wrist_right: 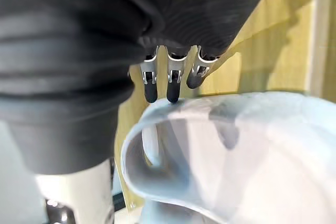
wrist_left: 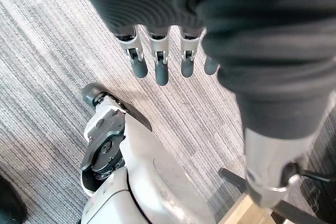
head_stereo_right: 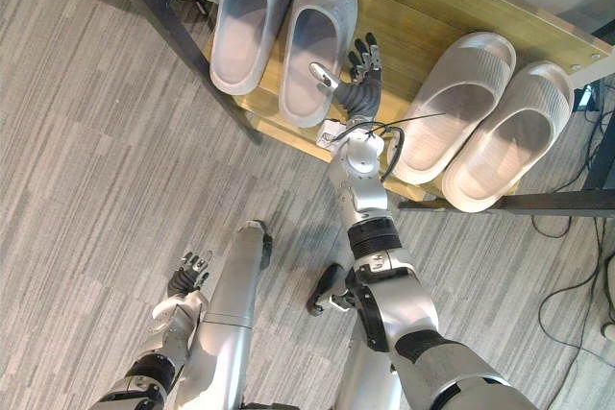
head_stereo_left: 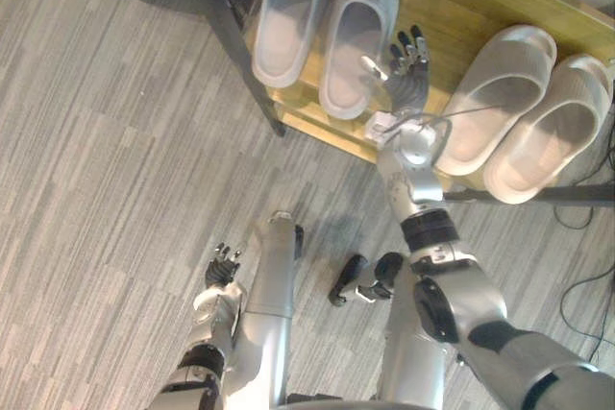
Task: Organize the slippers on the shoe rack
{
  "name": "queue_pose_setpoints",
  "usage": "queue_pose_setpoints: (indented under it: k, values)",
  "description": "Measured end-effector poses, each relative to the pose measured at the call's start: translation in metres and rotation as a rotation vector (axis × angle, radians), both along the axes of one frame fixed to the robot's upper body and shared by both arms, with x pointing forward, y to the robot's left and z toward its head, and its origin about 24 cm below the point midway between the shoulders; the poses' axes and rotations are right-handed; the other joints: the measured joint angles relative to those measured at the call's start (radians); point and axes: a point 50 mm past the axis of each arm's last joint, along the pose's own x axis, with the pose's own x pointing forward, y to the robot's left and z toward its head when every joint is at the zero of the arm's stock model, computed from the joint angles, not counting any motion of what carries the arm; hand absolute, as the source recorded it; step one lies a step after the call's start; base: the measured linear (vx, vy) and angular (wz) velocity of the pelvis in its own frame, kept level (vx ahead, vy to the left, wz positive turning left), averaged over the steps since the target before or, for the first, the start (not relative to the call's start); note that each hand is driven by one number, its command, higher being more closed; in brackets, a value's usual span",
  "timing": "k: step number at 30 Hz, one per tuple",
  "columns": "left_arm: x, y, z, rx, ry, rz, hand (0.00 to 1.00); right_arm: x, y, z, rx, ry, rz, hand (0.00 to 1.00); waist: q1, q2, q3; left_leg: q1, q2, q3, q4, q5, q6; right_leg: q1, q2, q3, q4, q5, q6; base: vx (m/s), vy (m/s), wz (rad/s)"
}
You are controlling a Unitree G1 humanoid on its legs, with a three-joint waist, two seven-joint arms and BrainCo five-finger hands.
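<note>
Slippers [head_stereo_left: 357,31] lie paired on the shoe rack [head_stereo_left: 452,12], a grey pair [head_stereo_left: 288,21] and a pale pair [head_stereo_left: 500,93]; we judge them light, bendy foam, best pinched at the strap. Our right hand [head_stereo_left: 409,79] sits between the pairs, fingers straight and empty; our left hand [head_stereo_left: 223,266] hangs low, fingers relaxed

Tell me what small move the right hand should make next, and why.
Probably a short nudge of the grey slipper left toward its partner. The open right hand lies beside it, thumb at its side, and its heel sits a little apart from its partner's. The left hand hangs idle, low over the floor.
</note>
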Motion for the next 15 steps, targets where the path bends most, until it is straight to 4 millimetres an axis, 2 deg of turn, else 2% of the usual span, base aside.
queue_pose_setpoints:
  k: [8,15]
  values:
    - [0.0032,-0.0029,0.0017,0.008,-0.004,-0.011,0.0,0.0011,0.0076,-0.0037,0.096,0.029,0.064,0.0,0.002,0.004,0.002,0.02,-0.002,-0.01,-0.016,0.004,-0.007,0.027,0.001,-0.015,-0.017,0.002,-0.003,0.0,0.002,0.01]
    - [0.008,-0.0064,0.0048,-0.004,-0.021,-0.004,0.0,0.0028,0.0078,-0.006,0.099,0.048,0.061,0.0,0.004,0.004,0.002,0.034,-0.003,-0.018,-0.029,0.009,-0.014,0.042,0.002,-0.024,-0.024,0.001,-0.003,0.0,0.002,0.02]
